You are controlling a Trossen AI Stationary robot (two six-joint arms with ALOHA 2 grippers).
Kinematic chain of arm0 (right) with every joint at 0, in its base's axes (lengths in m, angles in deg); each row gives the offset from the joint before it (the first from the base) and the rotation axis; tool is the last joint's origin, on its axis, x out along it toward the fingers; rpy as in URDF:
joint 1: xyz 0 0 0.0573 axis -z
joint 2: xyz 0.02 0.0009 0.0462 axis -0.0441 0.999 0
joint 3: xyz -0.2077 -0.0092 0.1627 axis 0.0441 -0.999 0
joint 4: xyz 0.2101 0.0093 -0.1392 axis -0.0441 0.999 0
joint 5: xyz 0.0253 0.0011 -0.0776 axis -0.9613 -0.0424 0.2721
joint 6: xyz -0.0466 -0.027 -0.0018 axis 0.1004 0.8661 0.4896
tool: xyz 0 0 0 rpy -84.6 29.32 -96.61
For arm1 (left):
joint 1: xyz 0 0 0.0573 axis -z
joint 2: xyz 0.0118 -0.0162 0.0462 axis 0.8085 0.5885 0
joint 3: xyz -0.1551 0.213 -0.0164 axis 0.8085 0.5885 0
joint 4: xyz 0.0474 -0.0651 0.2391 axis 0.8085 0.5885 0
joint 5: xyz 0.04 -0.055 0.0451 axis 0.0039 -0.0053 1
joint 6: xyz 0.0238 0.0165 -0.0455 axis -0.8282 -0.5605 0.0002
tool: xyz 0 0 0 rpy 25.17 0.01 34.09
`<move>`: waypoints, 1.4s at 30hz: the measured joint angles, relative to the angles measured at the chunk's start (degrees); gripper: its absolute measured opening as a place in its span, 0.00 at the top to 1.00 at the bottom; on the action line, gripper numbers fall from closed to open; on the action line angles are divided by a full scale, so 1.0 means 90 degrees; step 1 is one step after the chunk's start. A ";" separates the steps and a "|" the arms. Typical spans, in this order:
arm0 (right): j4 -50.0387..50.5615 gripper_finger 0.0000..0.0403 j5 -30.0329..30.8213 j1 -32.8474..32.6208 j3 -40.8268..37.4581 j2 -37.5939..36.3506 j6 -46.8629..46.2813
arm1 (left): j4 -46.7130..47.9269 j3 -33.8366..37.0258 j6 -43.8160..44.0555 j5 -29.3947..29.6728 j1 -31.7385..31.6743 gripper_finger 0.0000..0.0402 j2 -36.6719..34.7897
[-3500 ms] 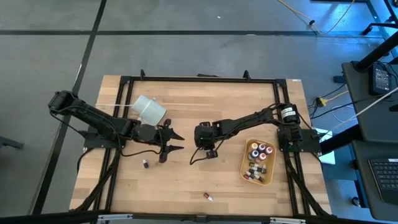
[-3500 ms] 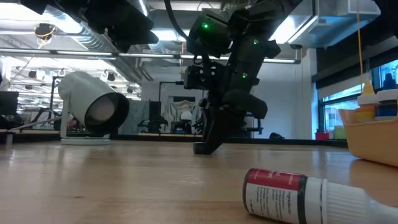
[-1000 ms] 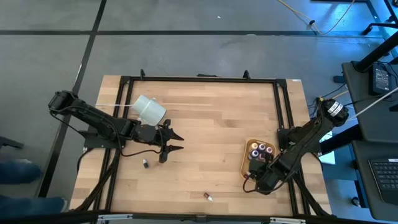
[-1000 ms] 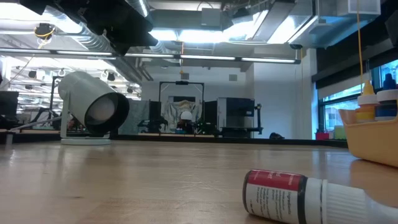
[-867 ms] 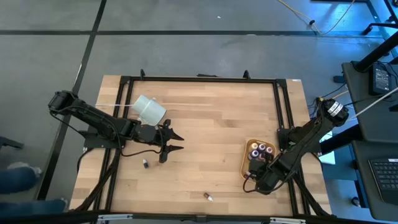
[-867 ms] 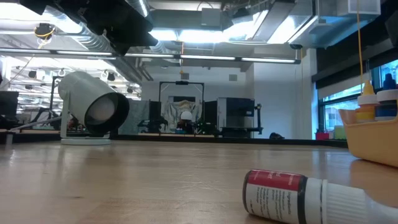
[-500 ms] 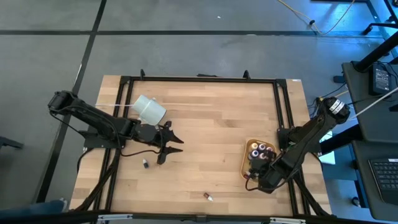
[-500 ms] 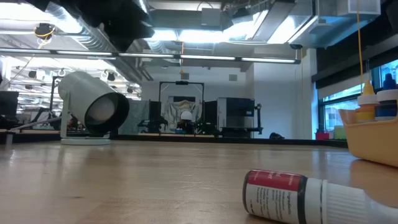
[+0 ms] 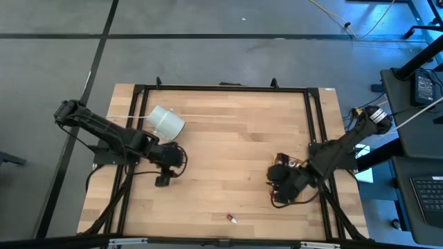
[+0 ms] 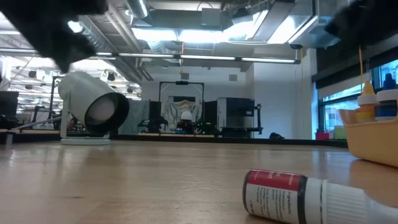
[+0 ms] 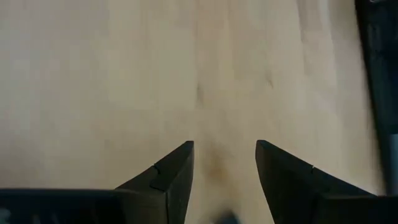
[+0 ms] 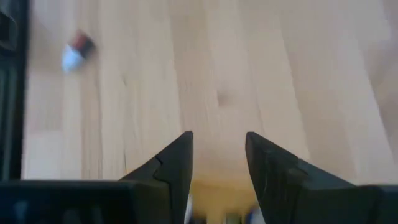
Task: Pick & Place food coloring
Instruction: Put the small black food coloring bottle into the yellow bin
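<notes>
One red food coloring bottle (image 9: 232,218) with a pale cap lies on its side near the table's front edge; it also shows in the low view (image 10: 280,194) and the right wrist view (image 12: 78,50). More bottles (image 10: 373,102) stand in the tan tray (image 10: 373,143) at the right. My right gripper (image 9: 277,190) hangs open above the tray's left rim (image 12: 217,186). My left gripper (image 9: 163,178) is open at the left, pointing down at bare wood (image 11: 224,124). A dark shape (image 11: 224,218) lies between its fingers; I cannot tell what it is.
A white cup-like cylinder (image 9: 166,122) lies on its side at the far left, its mouth toward the low camera (image 10: 93,109). A black frame (image 9: 221,88) runs round the tabletop. Bare wood stretches between the two arms.
My left gripper has tipped from nearly level to pointing steeply down, staying at the table's left. My right gripper has risen from low at the table's middle and swung toward the tray, now over the tray's left rim. The red bottle and the cylinder have not moved.
</notes>
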 joint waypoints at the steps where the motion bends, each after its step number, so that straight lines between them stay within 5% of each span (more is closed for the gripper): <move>1: -0.0280 0.63 -0.0002 0.0144 0.0000 0.0002 0.0353 | 0.0125 0.0000 0.0441 -0.0133 0.0046 0.58 0.0000; 9: -0.1821 0.63 -0.0503 0.1118 0.0000 0.0002 0.2691 | 0.0445 0.0000 0.4481 -0.0174 0.0275 0.57 0.0043; 17: -0.2132 0.63 -0.0513 0.1701 0.0000 0.0002 0.3555 | 0.0204 0.0000 0.5477 0.1073 0.0608 0.57 0.0044; 27: -0.2222 0.63 -0.0512 0.1983 0.0000 0.0003 0.3853 | 0.1372 0.0010 0.8721 0.1212 0.1052 0.58 0.0316; 42: -0.2243 0.63 -0.0502 0.2035 0.0000 0.0745 0.4571 | 0.1398 0.0012 1.1234 0.0632 0.1857 0.58 0.1493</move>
